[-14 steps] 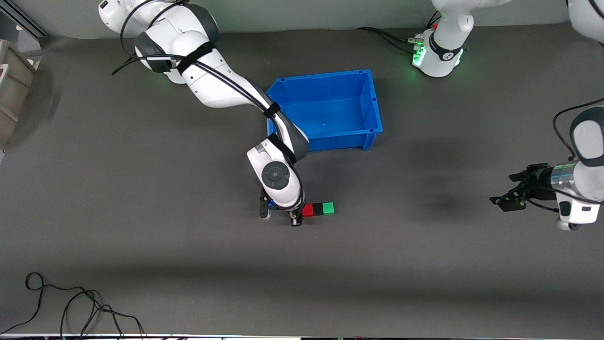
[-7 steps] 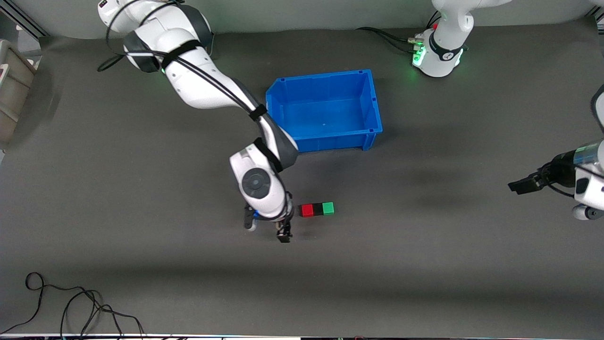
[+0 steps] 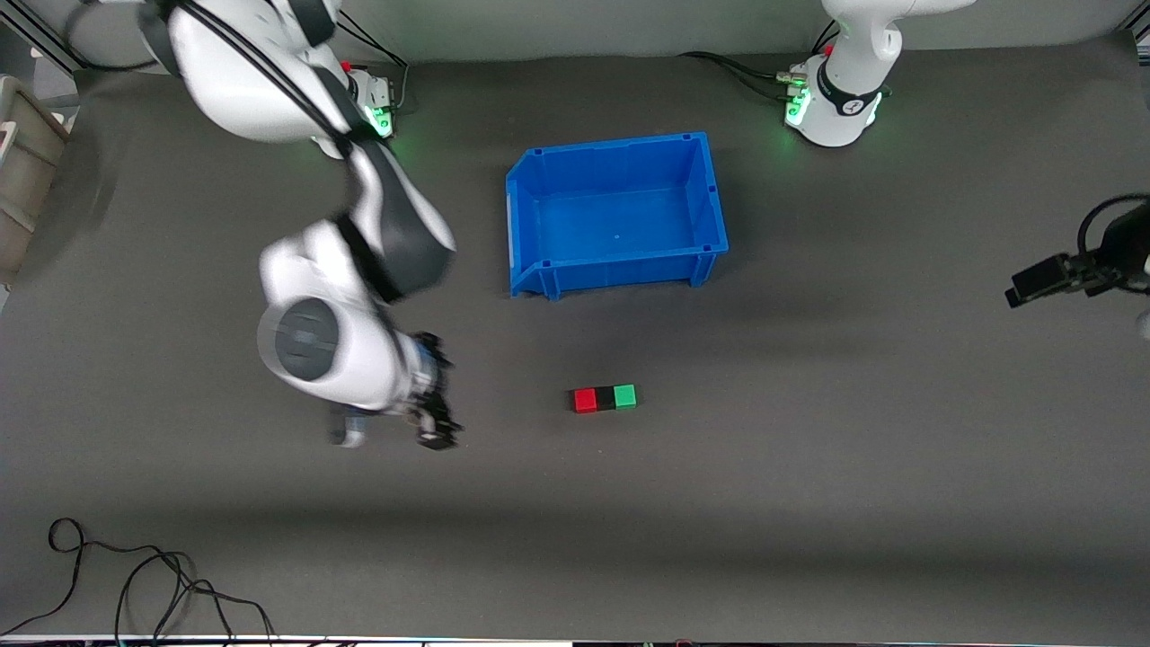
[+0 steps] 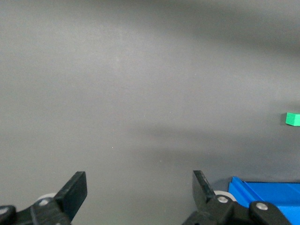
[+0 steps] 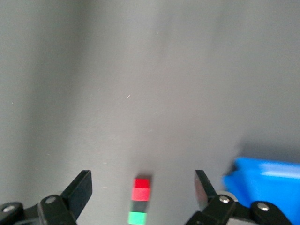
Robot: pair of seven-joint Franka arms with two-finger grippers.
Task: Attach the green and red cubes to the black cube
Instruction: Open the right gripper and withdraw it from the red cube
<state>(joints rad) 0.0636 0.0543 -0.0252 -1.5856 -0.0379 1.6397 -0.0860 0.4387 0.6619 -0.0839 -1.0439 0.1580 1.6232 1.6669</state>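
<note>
The three cubes sit in one row on the worktop (image 3: 809,503), nearer the front camera than the blue bin (image 3: 616,212): the red cube (image 3: 585,400) at the right arm's end of the row, the black cube (image 3: 604,398) in the middle, and the green cube (image 3: 624,395) at the left arm's end. Each coloured cube appears to touch the black one, though the pictures are too coarse to say whether the joints are truly locked. By that look the task seems finished, with nothing left but to clear the arms away.

The right gripper (image 3: 431,429) is over bare worktop, well apart from the row toward the right arm's end, its jaws released and holding nothing; the right wrist view shows the row between the spread jaws but well away from them. The left gripper (image 3: 1033,283) waits near the left arm's edge of the worktop, jaws also spread wide and empty, as its wrist view shows.

A second ago the right gripper stood just beside the red cube; it has since swung away from the row and risen. The left arm has also drawn back toward its edge. The cubes have not shifted.
</note>
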